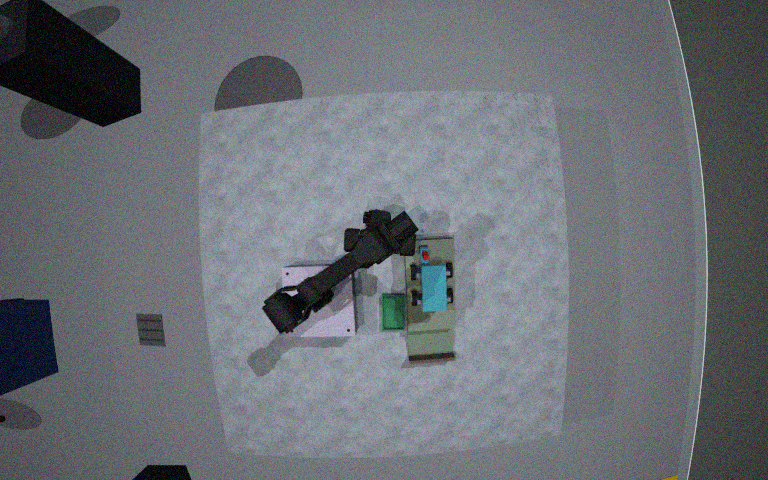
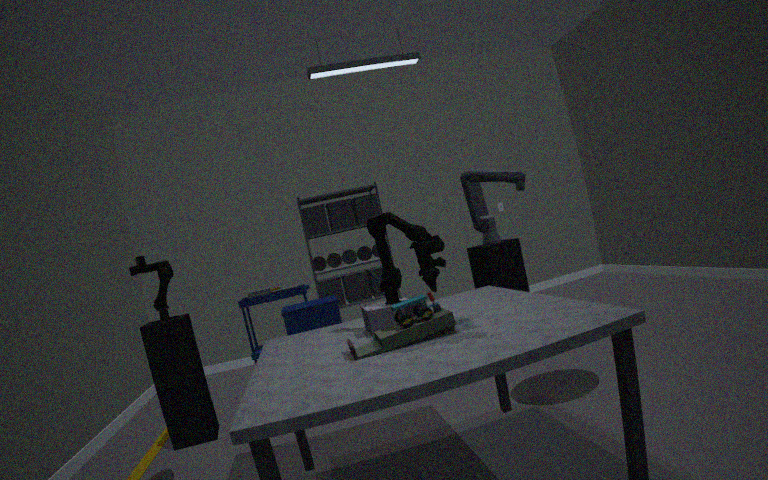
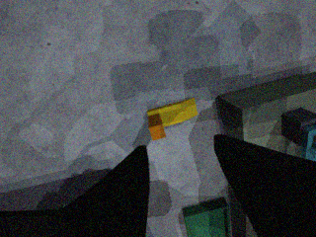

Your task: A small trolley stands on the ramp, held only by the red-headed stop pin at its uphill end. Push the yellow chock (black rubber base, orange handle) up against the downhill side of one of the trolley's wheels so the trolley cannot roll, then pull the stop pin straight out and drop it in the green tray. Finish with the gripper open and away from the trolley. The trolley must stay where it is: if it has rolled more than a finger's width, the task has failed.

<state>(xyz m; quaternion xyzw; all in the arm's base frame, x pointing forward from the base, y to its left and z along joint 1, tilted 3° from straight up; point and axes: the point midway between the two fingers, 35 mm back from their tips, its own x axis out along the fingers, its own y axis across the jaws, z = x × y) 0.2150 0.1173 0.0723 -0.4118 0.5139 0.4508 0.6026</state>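
The yellow chock [image 3: 178, 113] with its orange handle lies on the table left of the ramp's uphill end; the arm hides it in the top view. My gripper [image 3: 181, 148] is open and empty, pointing down high above the table, with the chock ahead of the gap between its fingertips in the wrist view. The blue trolley [image 1: 434, 288] [image 2: 408, 303] stands on the green-grey ramp [image 1: 428, 345] [image 2: 416, 335] [image 3: 267, 114]. The red-headed stop pin [image 1: 425, 255] [image 2: 431, 296] stands at the trolley's uphill end. The green tray [image 1: 393, 312] [image 3: 207, 222] looks empty.
The pale base plate [image 1: 334, 319] of the arm lies left of the green tray. The ramp's raised uphill edge is close to the right finger in the wrist view. A dark end stop [image 1: 431, 357] crosses the ramp's downhill end.
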